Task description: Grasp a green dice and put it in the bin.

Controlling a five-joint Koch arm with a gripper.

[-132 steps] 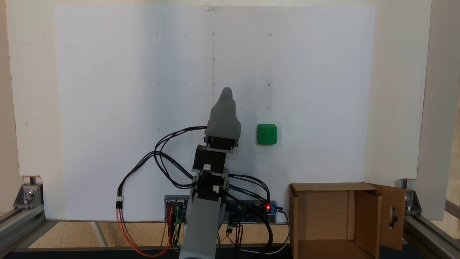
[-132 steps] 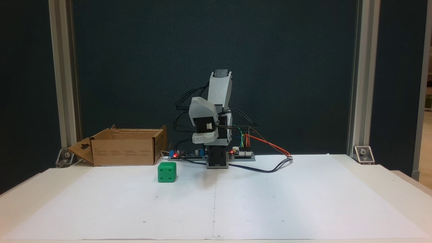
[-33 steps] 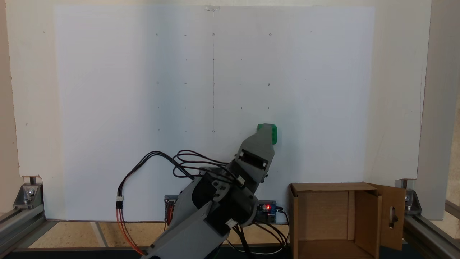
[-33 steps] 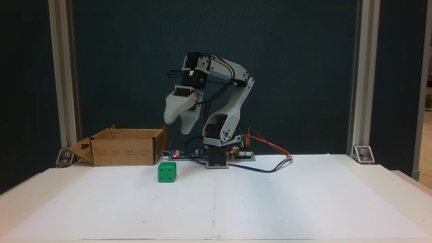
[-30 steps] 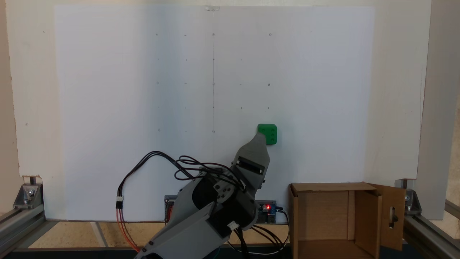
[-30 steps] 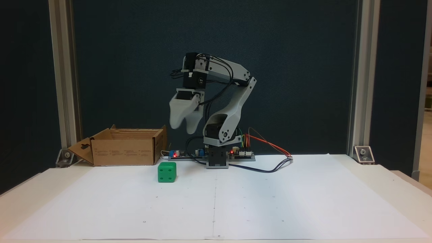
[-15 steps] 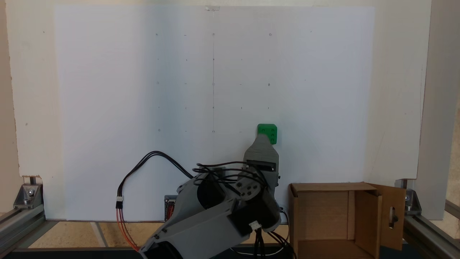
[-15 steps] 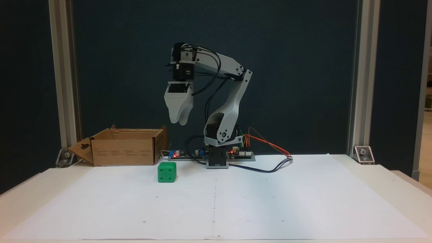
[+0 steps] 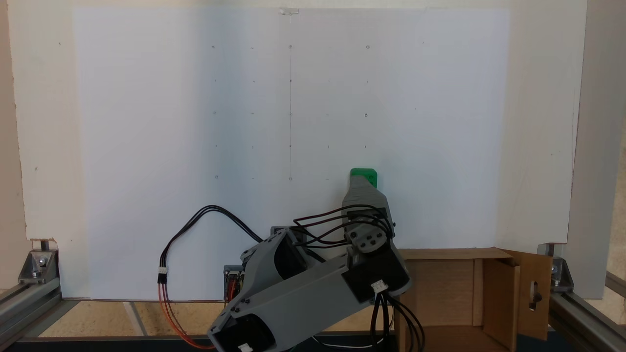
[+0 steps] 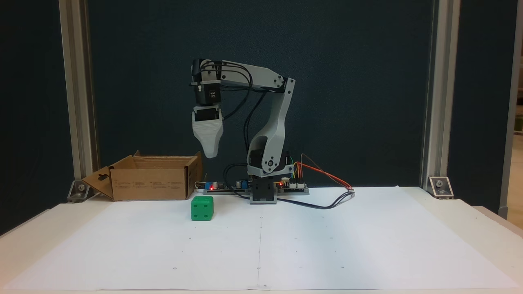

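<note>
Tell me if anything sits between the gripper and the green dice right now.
Nothing visible does. The gripper hangs in the air above the green dice, which sits alone on the white paper. The bin stands off to the side, behind the dice.

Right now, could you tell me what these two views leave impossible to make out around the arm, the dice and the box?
- Gripper state: in both fixed views its fingers overlap, so any gap is unreadable.
- Green dice: the gripper covers most of it in the high fixed view; the pips on top cannot be counted.
- Bin: the arm hides its left part, and the bottom edge cuts it off.
- Bin interior: hidden by its walls in the table-level view.
</note>
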